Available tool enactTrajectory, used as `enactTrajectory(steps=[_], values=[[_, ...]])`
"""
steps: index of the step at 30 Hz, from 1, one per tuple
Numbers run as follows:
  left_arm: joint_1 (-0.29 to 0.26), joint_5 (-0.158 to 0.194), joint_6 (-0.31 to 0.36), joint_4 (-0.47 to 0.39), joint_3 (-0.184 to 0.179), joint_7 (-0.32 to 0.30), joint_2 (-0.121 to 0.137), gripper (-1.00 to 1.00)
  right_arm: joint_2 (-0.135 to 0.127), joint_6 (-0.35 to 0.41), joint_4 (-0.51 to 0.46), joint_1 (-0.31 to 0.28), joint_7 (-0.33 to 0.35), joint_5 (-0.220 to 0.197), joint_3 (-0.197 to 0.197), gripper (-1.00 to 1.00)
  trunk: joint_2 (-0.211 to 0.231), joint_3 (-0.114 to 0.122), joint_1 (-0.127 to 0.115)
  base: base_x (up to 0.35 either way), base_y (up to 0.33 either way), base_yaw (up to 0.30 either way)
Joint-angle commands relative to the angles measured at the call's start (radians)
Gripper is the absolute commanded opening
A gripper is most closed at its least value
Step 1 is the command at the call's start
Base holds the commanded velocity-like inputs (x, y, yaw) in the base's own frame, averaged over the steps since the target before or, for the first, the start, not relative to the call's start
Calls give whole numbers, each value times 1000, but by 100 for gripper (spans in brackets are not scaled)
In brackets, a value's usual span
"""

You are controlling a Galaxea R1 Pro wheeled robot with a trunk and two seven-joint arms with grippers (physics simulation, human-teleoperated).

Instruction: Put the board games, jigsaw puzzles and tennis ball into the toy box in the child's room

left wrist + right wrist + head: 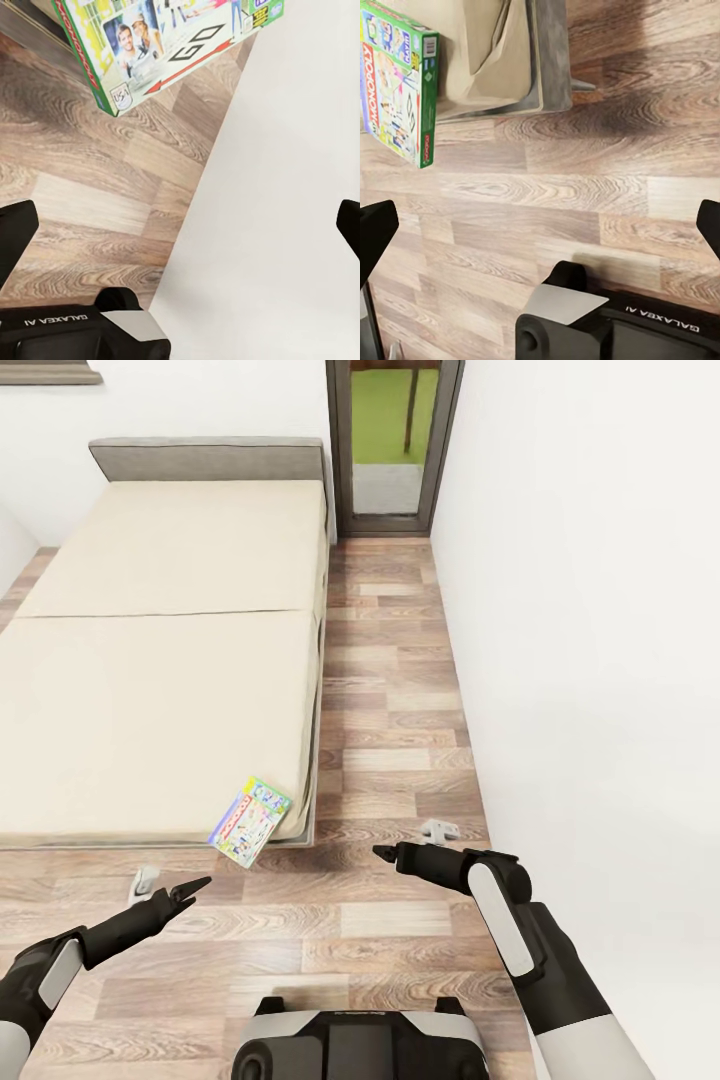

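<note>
Head view: Monopoly carton [250, 821] overhangs bed [150, 690] corner, apparently tilted; both end effectors wide, empty.

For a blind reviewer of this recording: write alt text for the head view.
A colourful Monopoly board game hangs over the near corner of a large cream bed, above a wood-plank floor. The robot's left gripper and right gripper reach forward low over the floor, both empty. A white wall runs along the right, with a glass door beyond the bed.
</note>
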Motion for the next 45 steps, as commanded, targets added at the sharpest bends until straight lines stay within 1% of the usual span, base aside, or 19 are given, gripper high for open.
enactTrajectory(steps=[1,12,23,31,45], values=[[0,4,8,0,1,-2,0,100,0,4,-1,0,3,4,-1,100,-1,-1,0,4,2,0],[0,4,9,0,1,-1,1,100,0,3,-1,0,4,0,-1,100,-1,-1,0,31,0,0],[0,4,8,0,1,-2,1,100,0,0,-1,0,4,-3,-1,100,-1,-12,0,11,0,0],[0,4,8,0,1,-2,1,100,0,-1,-1,0,4,-2,-1,100,-1,-14,0,0,0,0],[0,4,8,0,1,-3,1,100,0,-1,-1,0,4,-3,-1,100,-1,-34,0,0,0,0]])
